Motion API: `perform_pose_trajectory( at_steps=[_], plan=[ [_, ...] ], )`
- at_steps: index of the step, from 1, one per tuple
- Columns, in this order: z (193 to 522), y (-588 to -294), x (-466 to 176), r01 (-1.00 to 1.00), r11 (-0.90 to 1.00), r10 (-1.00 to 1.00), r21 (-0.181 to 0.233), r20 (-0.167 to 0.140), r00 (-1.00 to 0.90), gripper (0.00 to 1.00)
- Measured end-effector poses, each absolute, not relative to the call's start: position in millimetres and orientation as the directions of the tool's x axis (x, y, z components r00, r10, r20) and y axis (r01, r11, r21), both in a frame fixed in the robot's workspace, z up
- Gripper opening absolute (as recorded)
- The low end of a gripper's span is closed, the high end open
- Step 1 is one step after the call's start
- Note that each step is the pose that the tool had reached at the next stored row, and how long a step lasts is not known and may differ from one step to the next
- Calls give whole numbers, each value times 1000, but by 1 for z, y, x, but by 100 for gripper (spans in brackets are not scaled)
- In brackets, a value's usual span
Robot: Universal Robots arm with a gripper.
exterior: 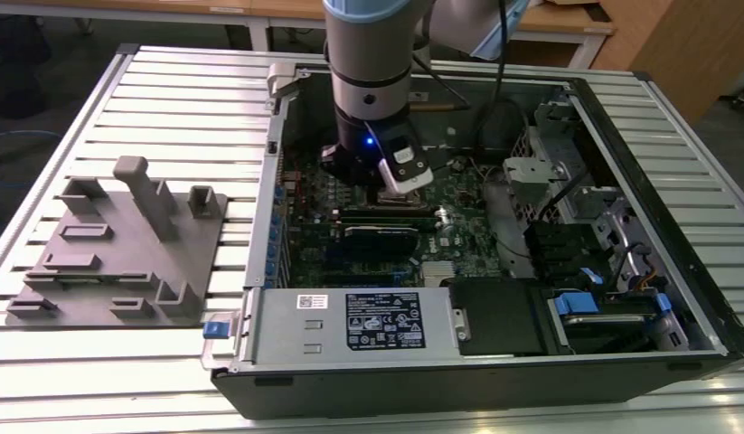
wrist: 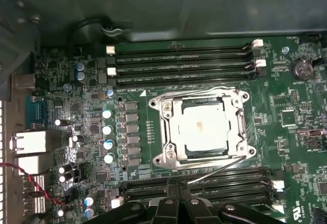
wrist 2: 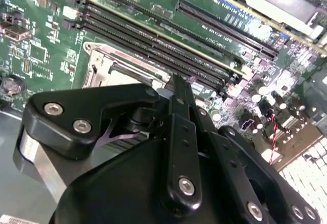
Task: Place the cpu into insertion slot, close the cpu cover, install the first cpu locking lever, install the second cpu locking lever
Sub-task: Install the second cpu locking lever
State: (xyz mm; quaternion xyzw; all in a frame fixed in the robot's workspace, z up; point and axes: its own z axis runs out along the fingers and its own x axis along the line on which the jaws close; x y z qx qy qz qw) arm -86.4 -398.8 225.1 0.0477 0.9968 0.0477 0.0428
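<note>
In the first wrist view the cpu (wrist: 204, 127) lies flat in the insertion slot (wrist: 244, 97), its silver face showing a small brown mark. The cpu cover (wrist: 168, 132) is folded down over it as a silver frame. One wire locking lever (wrist: 204, 90) runs along the socket's edge nearest the upper memory slots. The other locking lever (wrist: 219, 169) slants away from the socket, and its free end reaches the tip of my gripper (wrist: 181, 191). The fingers are together and hold nothing. In the exterior view the gripper (exterior: 396, 185) hangs low over the motherboard inside the case.
Long black memory slots (wrist: 184, 63) flank the socket on two sides. The open computer case (exterior: 613, 136) walls in the board, with a grey power-supply box (exterior: 347, 321) at the front. A grey fixture block (exterior: 118, 244) stands on the slatted table at the exterior view's left.
</note>
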Motion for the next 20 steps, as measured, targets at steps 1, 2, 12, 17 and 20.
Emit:
perform_pose_trajectory(
  at_steps=[1, 2, 12, 17, 20],
  plan=[
    [224, -399, -87, 91, 991, 99, 99, -81, -992, 11],
    [222, -399, -87, 91, 991, 99, 99, -81, -992, 11],
    [211, -399, -95, 91, 991, 99, 99, -81, -992, 11],
    [206, -399, -95, 91, 990, 100, 104, -80, -992, 11],
    [205, -399, -95, 91, 989, 101, 116, -79, -992, 11]
  ],
)
